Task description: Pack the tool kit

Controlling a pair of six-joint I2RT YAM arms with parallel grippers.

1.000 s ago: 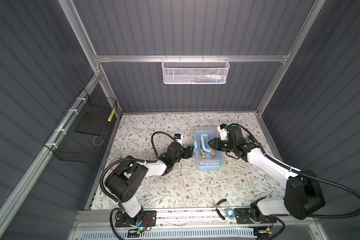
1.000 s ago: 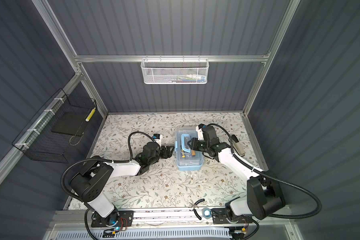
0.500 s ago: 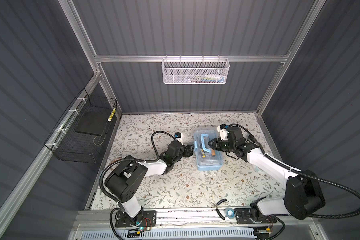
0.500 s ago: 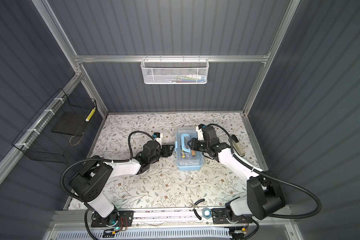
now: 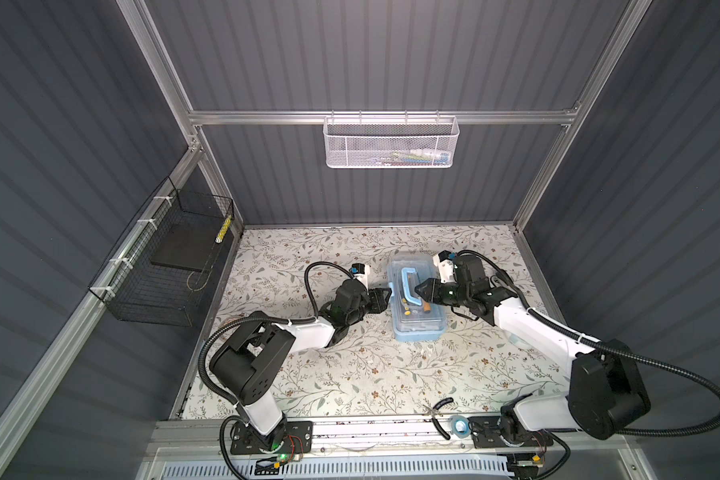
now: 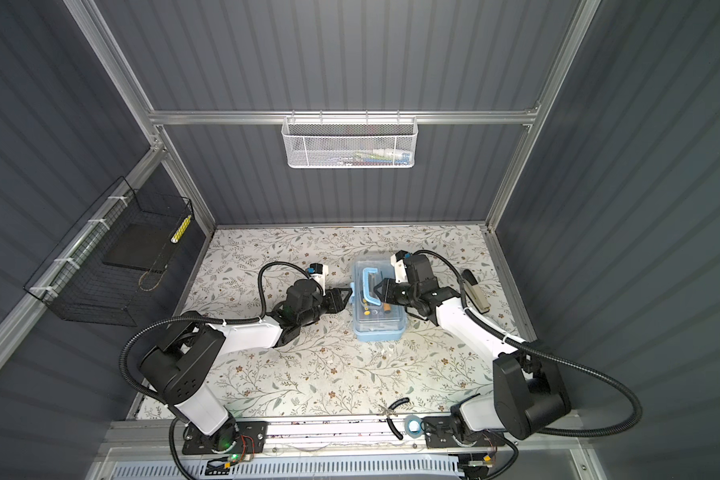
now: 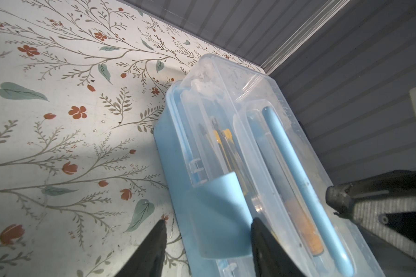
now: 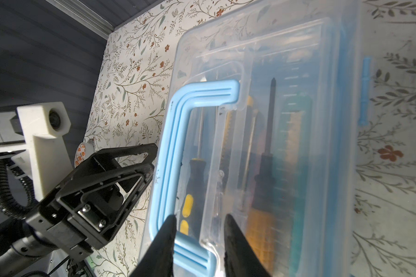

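In both top views we see a floral-patterned worktop point(image 5: 350, 374) boxed in by dark grey ribbed walls point(image 5: 371, 54); the small light-blue plastic tool kit with clear lid point(image 5: 418, 328) lies near the middle, lid on, between the left gripper point(image 5: 385, 297) and the right gripper point(image 5: 420, 289); in the left wrist view the left jaws stand open astride the kit's blue side latch point(image 7: 214, 215), one finger point(image 7: 151, 247) clear of it; in the right wrist view the right jaws are narrowly parted over the lid, just beside the blue arched handle point(image 8: 168, 144).
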